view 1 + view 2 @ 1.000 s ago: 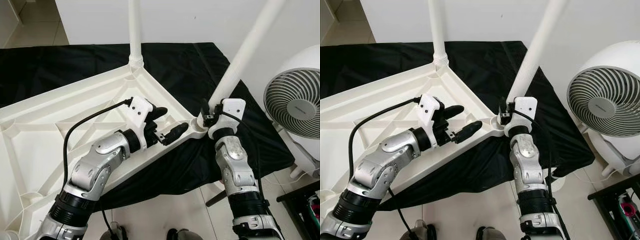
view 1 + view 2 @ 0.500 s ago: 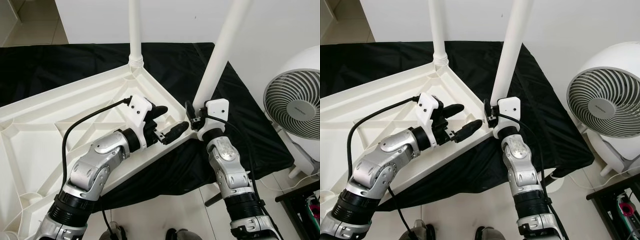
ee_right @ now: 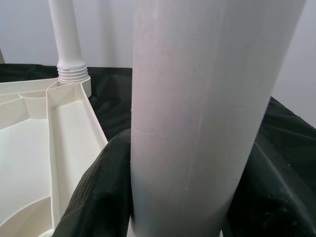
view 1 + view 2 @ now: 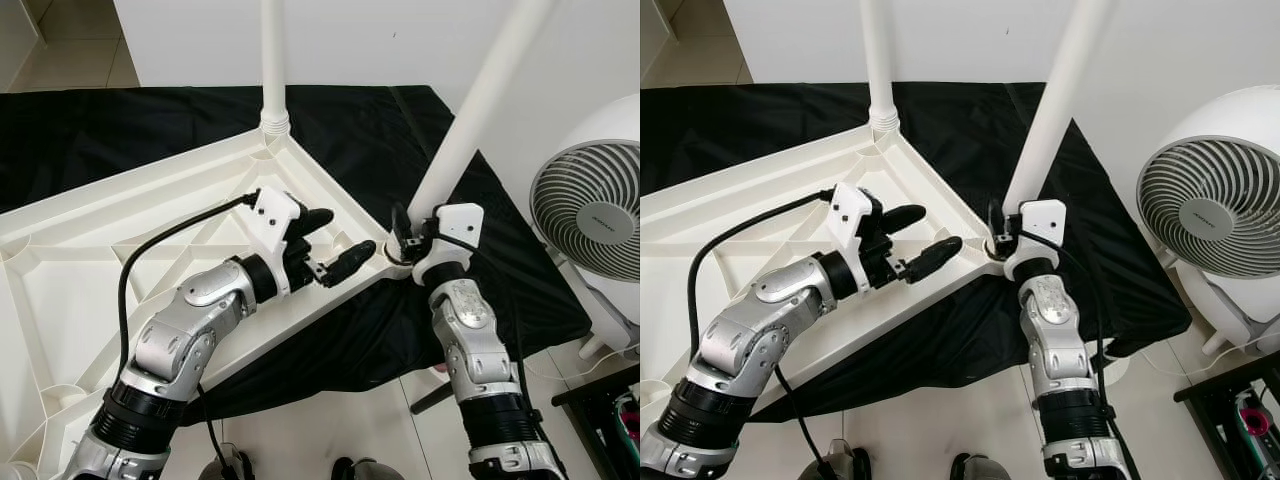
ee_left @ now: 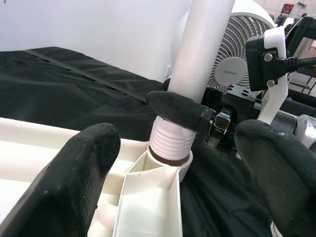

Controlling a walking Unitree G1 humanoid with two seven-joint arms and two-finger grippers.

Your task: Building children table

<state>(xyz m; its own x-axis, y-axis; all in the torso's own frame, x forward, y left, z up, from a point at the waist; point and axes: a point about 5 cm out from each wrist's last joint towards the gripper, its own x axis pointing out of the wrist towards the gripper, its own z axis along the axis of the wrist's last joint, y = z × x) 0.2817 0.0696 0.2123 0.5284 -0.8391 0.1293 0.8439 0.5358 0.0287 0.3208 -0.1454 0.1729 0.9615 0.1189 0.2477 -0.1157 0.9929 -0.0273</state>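
A: Where is the right pincer (image 4: 405, 243)?
B: Clamped round the base of the long white plastic table leg (image 4: 470, 120), at the corner socket of the upturned white ribbed plastic tabletop (image 4: 90, 270) on the black cloth (image 4: 150, 130).
A: Any change?
B: Half a second back the leg leaned toward twelve; now it tilts to one o'clock again. Probably wobbling it to seat the threads.
A: The left pincer (image 4: 335, 245)?
B: Open, hovering over the rim toward nine o'clock of that socket. Another leg (image 4: 272, 60) stands upright at eleven.
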